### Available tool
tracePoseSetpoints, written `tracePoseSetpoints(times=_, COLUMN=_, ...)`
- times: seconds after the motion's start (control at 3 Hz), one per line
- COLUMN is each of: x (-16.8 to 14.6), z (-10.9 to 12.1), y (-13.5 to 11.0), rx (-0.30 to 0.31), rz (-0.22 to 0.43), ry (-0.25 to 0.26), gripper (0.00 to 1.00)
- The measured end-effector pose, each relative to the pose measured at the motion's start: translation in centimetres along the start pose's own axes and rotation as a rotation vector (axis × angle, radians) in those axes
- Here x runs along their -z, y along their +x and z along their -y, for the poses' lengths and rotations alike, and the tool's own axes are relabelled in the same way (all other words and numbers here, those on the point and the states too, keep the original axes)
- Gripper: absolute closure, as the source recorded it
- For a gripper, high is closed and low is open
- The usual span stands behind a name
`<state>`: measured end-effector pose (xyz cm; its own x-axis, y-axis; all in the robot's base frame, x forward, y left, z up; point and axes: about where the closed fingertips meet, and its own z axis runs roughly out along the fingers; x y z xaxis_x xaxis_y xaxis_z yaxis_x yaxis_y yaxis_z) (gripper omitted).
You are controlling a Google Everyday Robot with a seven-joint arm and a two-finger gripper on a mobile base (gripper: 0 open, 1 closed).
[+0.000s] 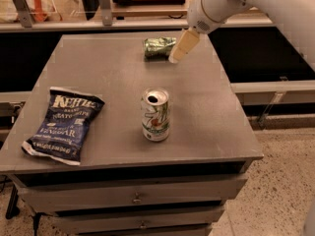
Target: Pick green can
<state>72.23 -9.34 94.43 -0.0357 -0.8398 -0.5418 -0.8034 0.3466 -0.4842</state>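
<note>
While the green can [158,47] lies on its side near the far edge of the table [206,107], the gripper [175,56] hangs just beside its right end; it is empty, but whether it is open or closed can't be told. White-and-silver can [156,114] upright mid-table, chip bag [63,124] front left.

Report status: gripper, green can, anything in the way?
Gripper over far side of table, beside green can, on its right in view. Green can lying on its side, not lifted. White can, chip bag nearer camera, off the path.
</note>
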Motion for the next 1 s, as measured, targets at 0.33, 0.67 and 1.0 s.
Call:
tracePoseSetpoints(times=0.33, x=-2.0, z=0.5, y=0.1, rx=-0.026, rz=0.004, ry=0.007, gripper=0.00)
tracePoseSetpoints(times=0.67, x=-4.0, z=0.7, y=0.1, rx=-0.041, rz=0.000, ry=0.002, gripper=0.00)
tracePoseSetpoints(times=1.0, x=-5.5, z=0.8, y=-0.4, rx=-0.042, rz=0.002, ry=-0.005, gripper=0.00)
